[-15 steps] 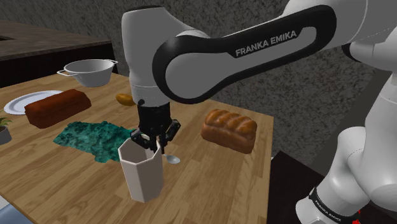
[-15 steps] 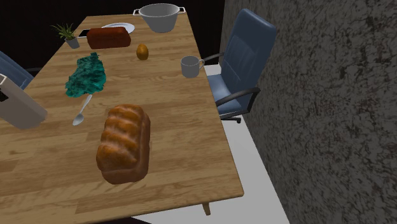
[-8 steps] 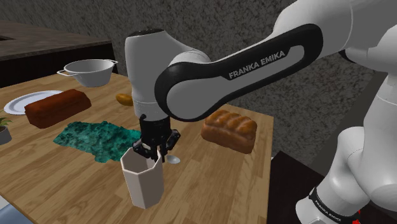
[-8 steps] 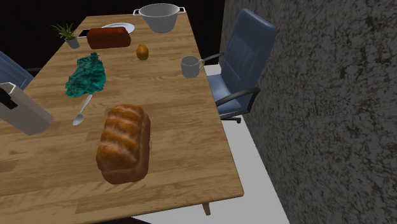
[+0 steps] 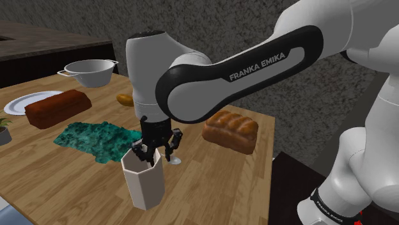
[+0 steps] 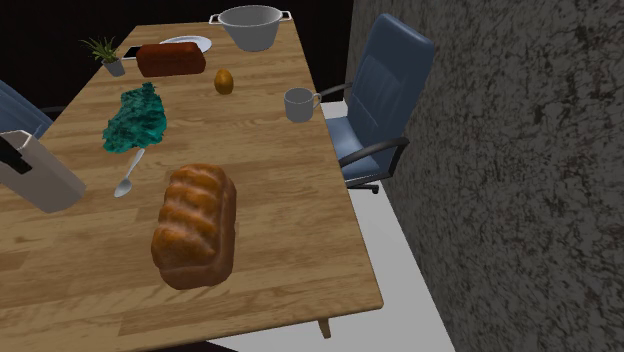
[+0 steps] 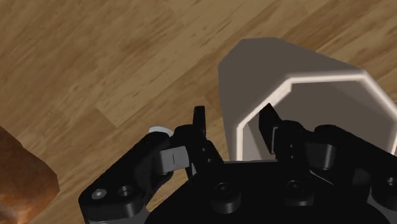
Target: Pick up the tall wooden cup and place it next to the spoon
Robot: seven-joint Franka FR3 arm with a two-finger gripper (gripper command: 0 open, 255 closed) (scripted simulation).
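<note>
A tall, pale grey faceted cup [image 5: 146, 182] stands upright on the wooden table [image 5: 211, 185], close beside a small metal spoon [image 5: 174, 160]. My black gripper [image 5: 155, 148] hangs over the cup's rim, open. In the wrist view the gripper [image 7: 234, 121] straddles the wall of the cup [image 7: 286, 70], one finger outside and one inside, with small gaps to the wall. In the second exterior view the cup [image 6: 40, 175] shows at the left edge, a short way from the spoon [image 6: 128, 180].
A brown bread loaf [image 5: 230, 130] lies past the spoon, and a teal cloth [image 5: 96, 137] lies to the shoulder view's left. Farther back are a dark loaf [image 5: 57, 107], a plate [image 5: 19, 102], a pot [image 5: 91, 71] and an orange fruit [image 5: 125, 100]. A mug [image 6: 298, 103] and a blue chair [image 6: 385, 85] are at the table's far side.
The cup came down onto the table beside the spoon. The fingers then spread apart and let go of its wall.
</note>
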